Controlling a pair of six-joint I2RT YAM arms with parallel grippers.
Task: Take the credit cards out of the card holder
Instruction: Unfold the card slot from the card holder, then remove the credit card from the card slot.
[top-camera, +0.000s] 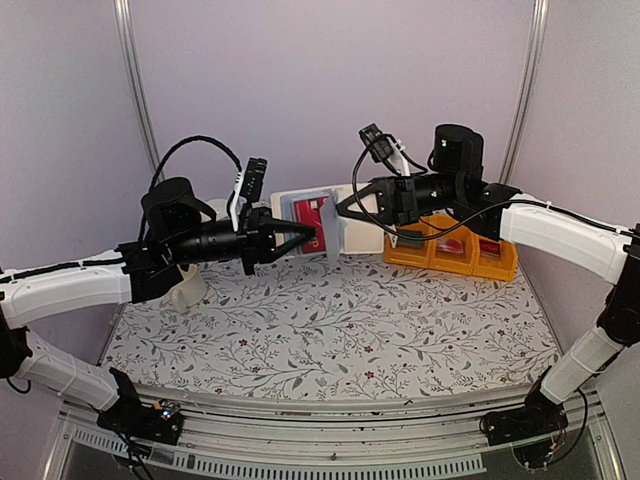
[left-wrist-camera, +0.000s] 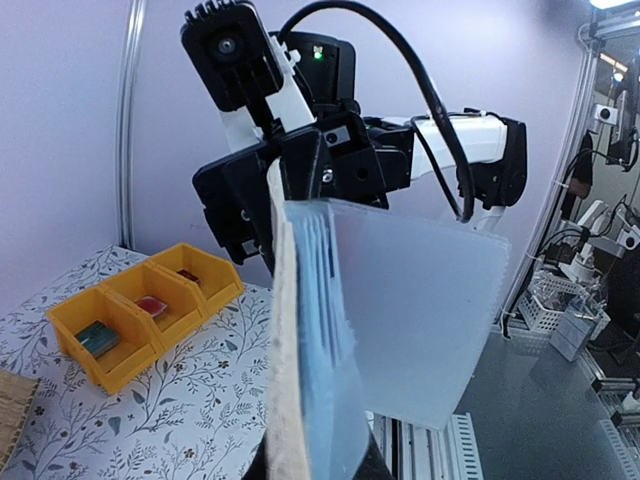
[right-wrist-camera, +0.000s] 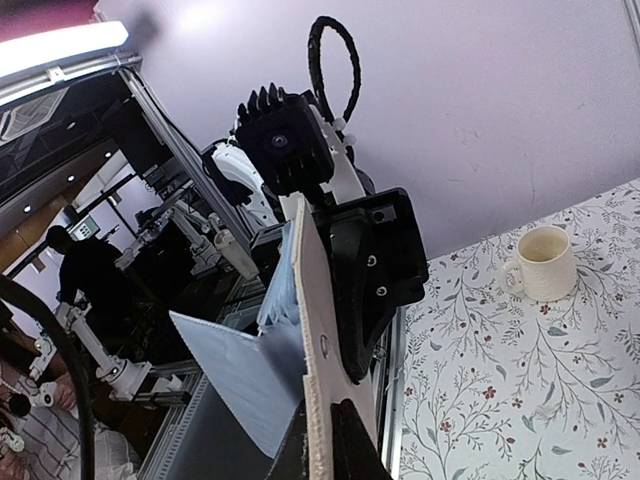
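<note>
Over floral tablecloth (top-camera: 330, 320), noted left gripper (top-camera: 320, 237) clamped shut on card holder (top-camera: 285, 205) held aloft, right gripper (top-camera: 340, 207) pinched shut on its opposite flap. Seen light blue plastic flap of the card (left-wrist-camera: 420, 320) holder jutting out between the grippers.

No lettering, brand, number or sign could be read in any of the views. The face of the red-pink credit card (top-camera: 312, 214), showing in the card holder (top-camera: 286, 206), was too small and blurred for any print on it to be made out.
</note>
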